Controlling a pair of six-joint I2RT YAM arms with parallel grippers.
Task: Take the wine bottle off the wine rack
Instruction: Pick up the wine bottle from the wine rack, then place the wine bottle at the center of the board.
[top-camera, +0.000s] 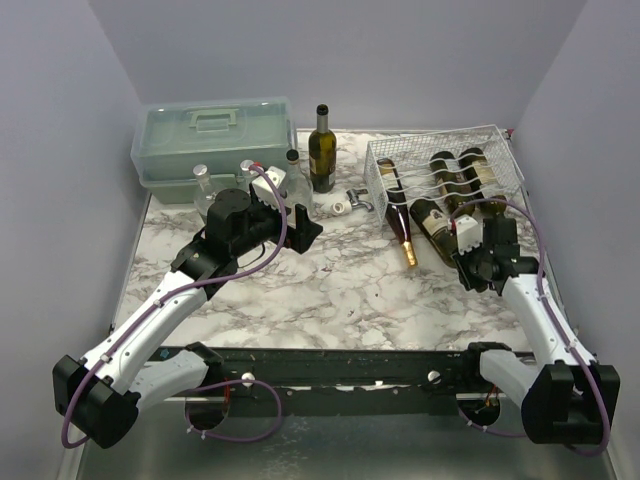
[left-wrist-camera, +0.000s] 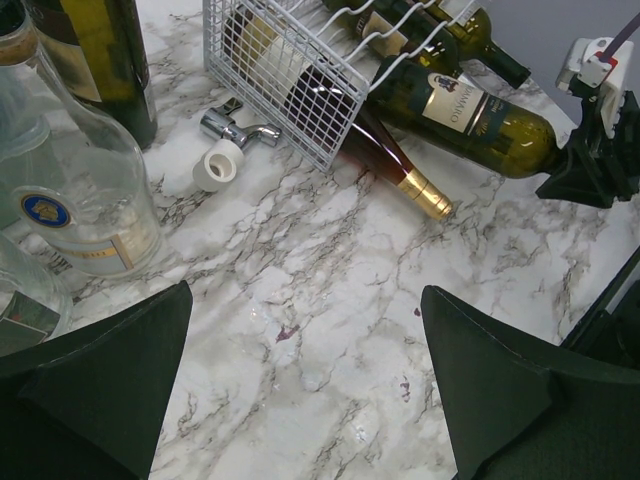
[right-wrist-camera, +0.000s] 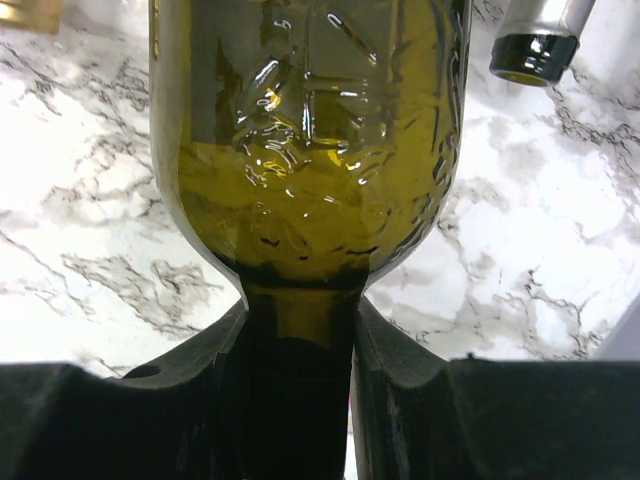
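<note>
Since everything here sits around the wine rack (top-camera: 378, 185), positions are given from it. The marble surface (top-camera: 330, 290) carries it all. A pale green toolbox (top-camera: 215, 140) is well to the rack's left. The rack is white mesh, with two racked bottles (top-camera: 478, 168) lying in its back cradles.

Right tool (right-wrist-camera: 300, 330): just in front of the rack's near edge, pressed together on the neck of the wine bottle (right-wrist-camera: 305, 150), pads either side just below the shoulder. Left tool (left-wrist-camera: 305, 350): well left of the rack, spread wide, holding nothing, facing the rack.

The wine bottle is green glass with a label. It lies slanted with its neck pointing away from the rack and its base end at the rack's near edge. Cannot tell if the base is clear of the wire.

A gold-foil bottle (left-wrist-camera: 400, 170) pokes out of the rack's near-left corner, just beside the held one. An upright dark bottle (top-camera: 321, 150) and a clear bottle (left-wrist-camera: 80, 200) stand left of the rack. A small white cap-like part (left-wrist-camera: 218, 160) lies near the rack's left wall.

Risks:
- The grip is on the neck only, with the heavy body out front, so the bottle may pivot or slip in the pads when lifted.
- The base could snag the wire and drag the rack.
- A sideways swing would knock the gold-foil bottle and set it rolling.
</note>
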